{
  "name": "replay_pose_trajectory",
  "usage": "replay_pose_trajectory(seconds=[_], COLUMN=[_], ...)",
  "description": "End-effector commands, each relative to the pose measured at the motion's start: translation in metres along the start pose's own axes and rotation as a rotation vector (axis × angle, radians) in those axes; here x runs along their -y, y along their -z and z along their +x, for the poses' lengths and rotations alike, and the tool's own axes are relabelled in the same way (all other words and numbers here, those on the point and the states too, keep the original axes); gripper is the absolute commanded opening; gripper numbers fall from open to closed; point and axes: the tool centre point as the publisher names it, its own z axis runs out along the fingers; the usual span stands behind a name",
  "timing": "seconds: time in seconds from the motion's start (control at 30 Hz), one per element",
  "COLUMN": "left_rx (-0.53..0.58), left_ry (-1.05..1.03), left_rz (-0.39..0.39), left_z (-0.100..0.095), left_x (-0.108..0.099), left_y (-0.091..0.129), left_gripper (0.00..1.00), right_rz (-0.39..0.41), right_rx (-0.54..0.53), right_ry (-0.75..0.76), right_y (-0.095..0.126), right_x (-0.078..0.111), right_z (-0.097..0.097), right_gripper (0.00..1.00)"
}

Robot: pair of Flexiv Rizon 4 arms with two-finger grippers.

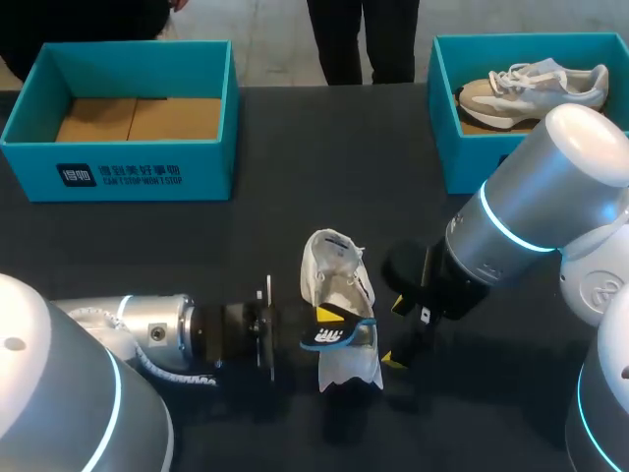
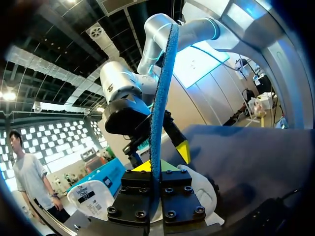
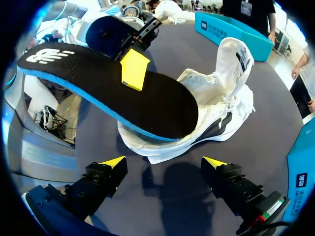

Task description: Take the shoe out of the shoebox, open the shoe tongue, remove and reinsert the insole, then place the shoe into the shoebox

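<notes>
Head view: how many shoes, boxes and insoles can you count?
Shoes: 2, a white one in the middle and one in a box
Boxes: 2, both blue, left and right
Insole: 1
Total: 5

A robotics lab. Silver robot arms [image 1: 147, 334] [image 1: 531, 216] lie over a black matte table [image 1: 324, 147]; teal cardboard shoeboxes [image 1: 128, 167] [image 1: 447, 133] line its far edge.

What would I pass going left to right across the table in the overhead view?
First an empty teal cardboard shoebox → white mesh shoe, with a black blue-edged insole overlapping it → second teal shoebox holding a beige sneaker.
</notes>
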Motion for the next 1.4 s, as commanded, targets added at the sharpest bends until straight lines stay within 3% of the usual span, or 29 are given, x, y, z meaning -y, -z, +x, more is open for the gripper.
replay_pose_trajectory(seconds=[0.03,0.37,0.93,1.4], left_rx=[0.027,0.077,0.137,0.142], left_ry=[0.021,0.055,0.113,0.109], left_rz=[0.006,0.032,0.01,0.066], left_z=[0.004,0.009,0.009,0.012], left_x=[0.008,0.017,0.008,0.027], left_y=[0.002,-0.004,-0.005,-0.013], left_gripper=[0.0,0.0,0.0,0.0], right_rz=[0.002,0.002,0.002,0.002], right_rx=[0.004,0.004,0.004,0.004], right_ry=[-0.001,-0.001,-0.001,-0.001], right_y=[0.0,0.0,0.0,0.0], right_x=[0.0,0.0,0.0,0.0], right_z=[0.002,0.002,0.002,0.002], right_gripper=[1.0,1.0,1.0,1.0])
